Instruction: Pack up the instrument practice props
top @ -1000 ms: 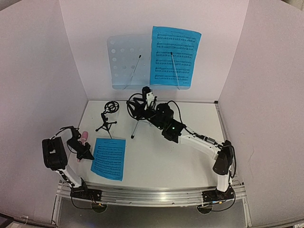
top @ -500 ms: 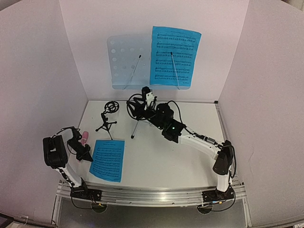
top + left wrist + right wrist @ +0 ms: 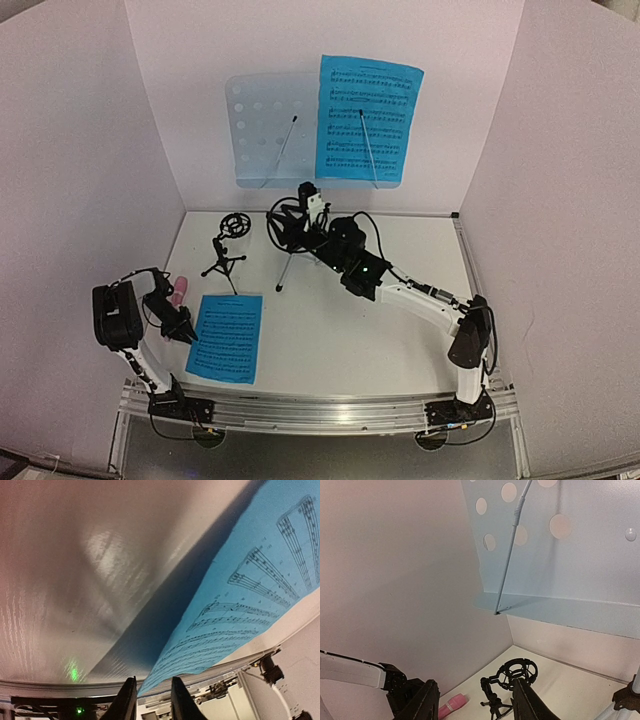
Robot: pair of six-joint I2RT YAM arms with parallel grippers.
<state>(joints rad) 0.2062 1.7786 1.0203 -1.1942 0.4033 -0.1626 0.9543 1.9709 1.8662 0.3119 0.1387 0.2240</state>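
**Page corner sits at the left pincer's tips**

The blue sheet-music page (image 3: pixel 228 335) lies on the table (image 3: pixel 340 330) at near left, its long axis running near to far. The left gripper (image 3: pixel 186 330) is at the page's left edge. In the wrist view the near corner reaches the narrow gap between the slightly parted, unclenched fingers (image 3: pixel 127 700). The right gripper (image 3: pixel 303 208) is well apart by the music stand (image 3: pixel 262 120), spread wide and empty, so the left arm is nearer.

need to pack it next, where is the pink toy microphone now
In the top view the pink toy microphone lies on the left side of the table, just left of the blue sheet-music page and nearer than the small black mic stand.
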